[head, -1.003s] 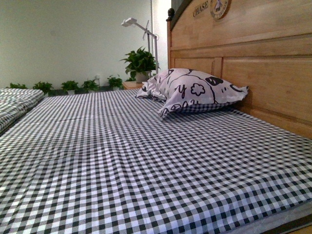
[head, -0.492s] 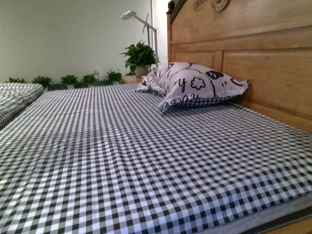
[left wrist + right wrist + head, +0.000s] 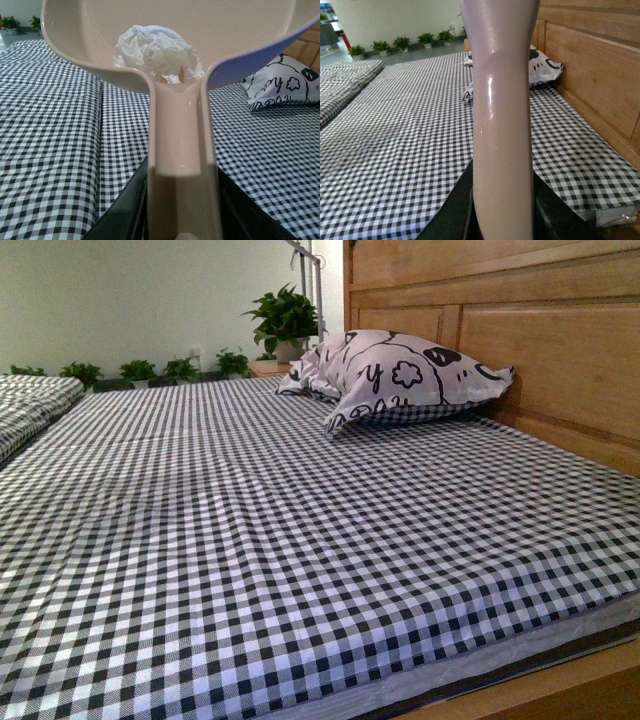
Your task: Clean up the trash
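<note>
The trash (image 3: 156, 52), a crumpled white paper wad, lies in the beige dustpan (image 3: 85, 30), held up above the checked bed. My left gripper (image 3: 182, 220) is shut on the dustpan handle (image 3: 181, 135), its black jaws pressed against both sides. In the right wrist view my right gripper (image 3: 502, 220) is shut on the beige brush handle (image 3: 502, 125), which stands straight up out of the jaws; the brush head is out of view. Neither gripper nor the trash shows in the front view.
A black-and-white checked bed (image 3: 250, 540) fills the front view. A white black-patterned pillow (image 3: 400, 375) leans against the wooden headboard (image 3: 560, 350). Potted plants (image 3: 285, 320) stand beyond the bed. A second checked bed (image 3: 30, 405) lies at the left.
The front view has tilted downward: pillow, headboard and plants sit higher in frame, the lamp has mostly left the top, and the bed's wooden near edge shows.
</note>
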Action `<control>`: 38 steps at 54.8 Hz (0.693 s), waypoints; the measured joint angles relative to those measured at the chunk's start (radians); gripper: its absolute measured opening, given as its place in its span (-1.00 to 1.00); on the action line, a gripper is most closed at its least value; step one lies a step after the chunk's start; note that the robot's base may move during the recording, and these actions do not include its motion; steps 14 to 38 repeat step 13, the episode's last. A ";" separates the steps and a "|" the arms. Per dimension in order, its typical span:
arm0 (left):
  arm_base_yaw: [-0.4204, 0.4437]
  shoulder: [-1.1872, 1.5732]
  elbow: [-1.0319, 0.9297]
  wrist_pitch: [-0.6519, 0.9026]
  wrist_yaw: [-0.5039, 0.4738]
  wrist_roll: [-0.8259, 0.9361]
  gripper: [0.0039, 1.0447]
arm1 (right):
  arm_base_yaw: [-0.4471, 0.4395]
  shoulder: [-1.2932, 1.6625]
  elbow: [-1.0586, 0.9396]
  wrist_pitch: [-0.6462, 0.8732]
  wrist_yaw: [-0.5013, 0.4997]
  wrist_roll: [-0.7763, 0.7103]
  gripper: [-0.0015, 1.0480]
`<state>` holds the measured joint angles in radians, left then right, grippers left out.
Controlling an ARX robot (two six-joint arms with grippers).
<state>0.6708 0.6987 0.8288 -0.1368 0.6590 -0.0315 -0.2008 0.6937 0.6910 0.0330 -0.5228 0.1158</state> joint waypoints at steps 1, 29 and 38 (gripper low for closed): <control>0.000 0.000 0.000 0.000 0.000 0.000 -0.47 | 0.000 0.000 0.000 0.000 0.000 0.000 -0.61; 0.000 0.000 0.000 0.000 0.000 0.000 -0.47 | 0.000 0.000 0.000 0.000 0.000 0.000 -0.61; 0.000 0.000 0.000 0.000 0.000 0.000 -0.47 | 0.000 0.000 0.000 0.000 0.000 0.000 -0.61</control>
